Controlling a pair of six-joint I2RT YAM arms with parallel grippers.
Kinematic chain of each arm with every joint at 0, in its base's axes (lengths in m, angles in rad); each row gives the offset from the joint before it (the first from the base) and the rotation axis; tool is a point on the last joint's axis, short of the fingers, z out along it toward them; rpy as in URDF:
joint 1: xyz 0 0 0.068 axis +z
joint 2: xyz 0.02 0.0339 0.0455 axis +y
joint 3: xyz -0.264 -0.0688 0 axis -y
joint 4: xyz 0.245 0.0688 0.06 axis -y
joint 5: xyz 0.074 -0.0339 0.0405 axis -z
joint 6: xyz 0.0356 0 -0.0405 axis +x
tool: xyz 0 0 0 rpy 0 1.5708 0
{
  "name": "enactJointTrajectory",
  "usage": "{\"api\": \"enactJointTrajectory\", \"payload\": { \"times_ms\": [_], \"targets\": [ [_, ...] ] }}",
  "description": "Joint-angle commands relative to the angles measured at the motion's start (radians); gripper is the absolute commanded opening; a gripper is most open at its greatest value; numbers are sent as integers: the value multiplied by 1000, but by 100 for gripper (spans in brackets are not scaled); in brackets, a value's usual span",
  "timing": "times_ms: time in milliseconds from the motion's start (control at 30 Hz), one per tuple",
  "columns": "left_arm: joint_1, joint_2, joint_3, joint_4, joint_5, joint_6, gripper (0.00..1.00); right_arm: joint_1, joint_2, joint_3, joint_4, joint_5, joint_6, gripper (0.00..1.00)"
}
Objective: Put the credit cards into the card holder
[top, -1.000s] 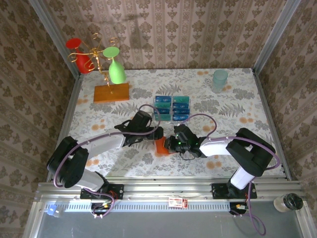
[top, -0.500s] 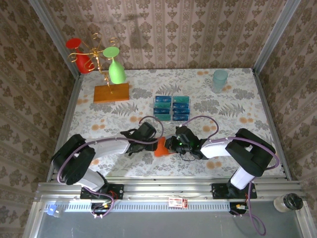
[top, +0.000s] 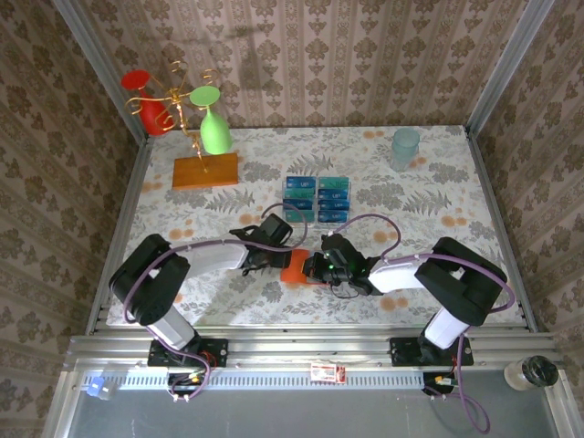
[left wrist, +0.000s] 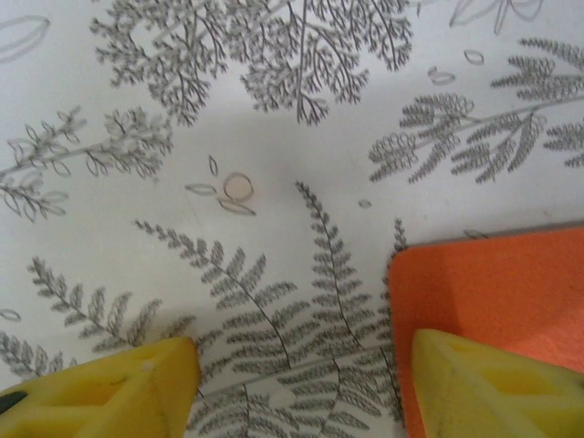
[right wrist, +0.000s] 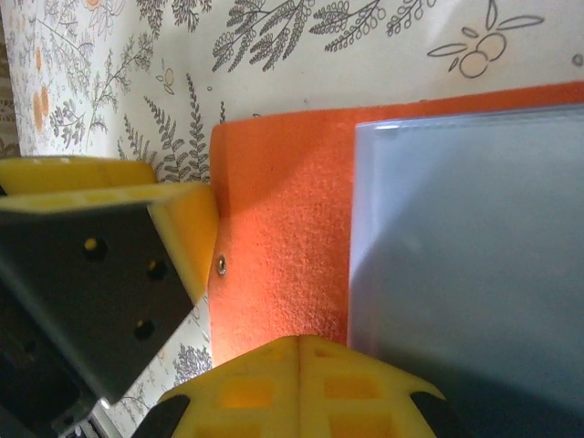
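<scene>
The card holder [top: 297, 270] lies open on the patterned table, orange-red outside [right wrist: 283, 228] and grey-blue inside [right wrist: 465, 265]. My left gripper [top: 284, 259] is open at its left edge: one yellow finger [left wrist: 497, 388] rests over the orange corner [left wrist: 493, 283], the other [left wrist: 100, 392] over bare cloth. My right gripper [right wrist: 299, 342] is shut, its fingers pressed together with nothing between them, lying over the holder's orange flap. The left arm's fingertip [right wrist: 182, 228] touches that flap beside a small metal stud. The credit cards [top: 317, 199], dark blue and teal, sit in a clear tray behind the holder.
An orange-brown wooden slab [top: 204, 171] at the back left carries a gold stand with a red glass and a green glass [top: 214, 130]. A pale teal cup [top: 405, 146] stands at the back right. Wallpapered walls close in three sides.
My left arm has swung in lower against the holder's left edge, its jaws narrower. The right fingers have closed together. The holder now lies flatter and opened out.
</scene>
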Motion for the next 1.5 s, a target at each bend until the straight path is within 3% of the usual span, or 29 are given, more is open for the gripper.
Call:
{"api": "enactJointTrajectory", "payload": {
  "times_ms": [0,200,433,667,933,1167,1467],
  "targets": [
    [46,-5,14,2,14,39,65,8,25,20,-7,44,14,0],
    [67,-120,-11,40,147,-53,66,12,38,21,3,45,20,0],
    [37,-228,-60,219,276,-246,68,15,53,16,12,42,28,0],
    [5,-207,-151,456,300,-428,69,16,59,5,33,42,38,0],
    [-28,-83,-270,765,314,-576,69,15,61,3,43,36,37,0],
    [-45,-33,-323,816,260,-575,68,11,24,-20,27,34,16,0],
    [-52,-39,-319,723,217,-510,68,-52,-137,-61,-140,56,-83,0]
  ]
}}
